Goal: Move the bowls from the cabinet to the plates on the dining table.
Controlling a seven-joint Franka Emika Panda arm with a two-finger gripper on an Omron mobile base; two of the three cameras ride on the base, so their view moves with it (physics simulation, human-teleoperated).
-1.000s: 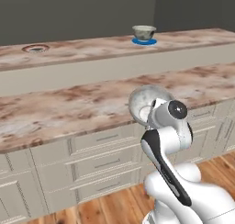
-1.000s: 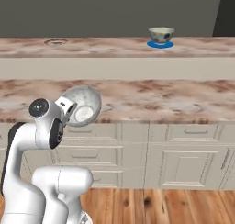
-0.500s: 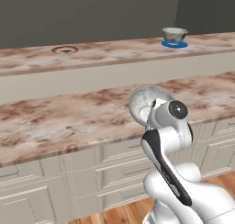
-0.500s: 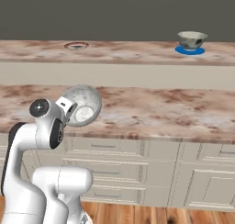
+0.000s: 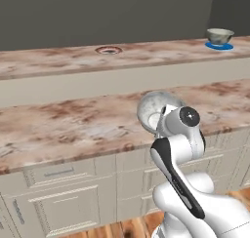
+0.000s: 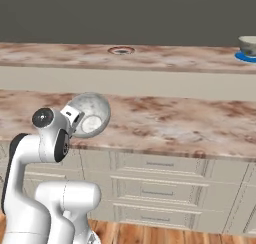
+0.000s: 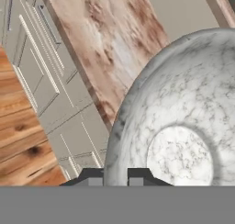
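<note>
My gripper (image 7: 115, 176) is shut on the rim of a mottled grey-white bowl (image 7: 183, 126), which it holds tipped on its side. In the base views the held bowl (image 5: 155, 110) (image 6: 90, 114) hangs at the front edge of the near counter. Behind it, the long dining table (image 5: 58, 61) carries a plate with a reddish-brown rim (image 5: 108, 49) (image 6: 121, 50) near the middle. At the far right a second bowl (image 5: 219, 35) (image 6: 248, 44) stands on the blue plate (image 5: 219, 46) (image 6: 247, 57). The cabinet is out of view.
A lower marble-topped island (image 5: 73, 122) (image 6: 165, 120) with cream drawers (image 5: 58, 183) (image 6: 150, 180) stands between me and the dining table. Wooden floor (image 6: 150, 235) lies below it.
The whole scene has slid to the right in both base views, so the base has moved left along the counters. The arm keeps its pose and still holds the bowl.
</note>
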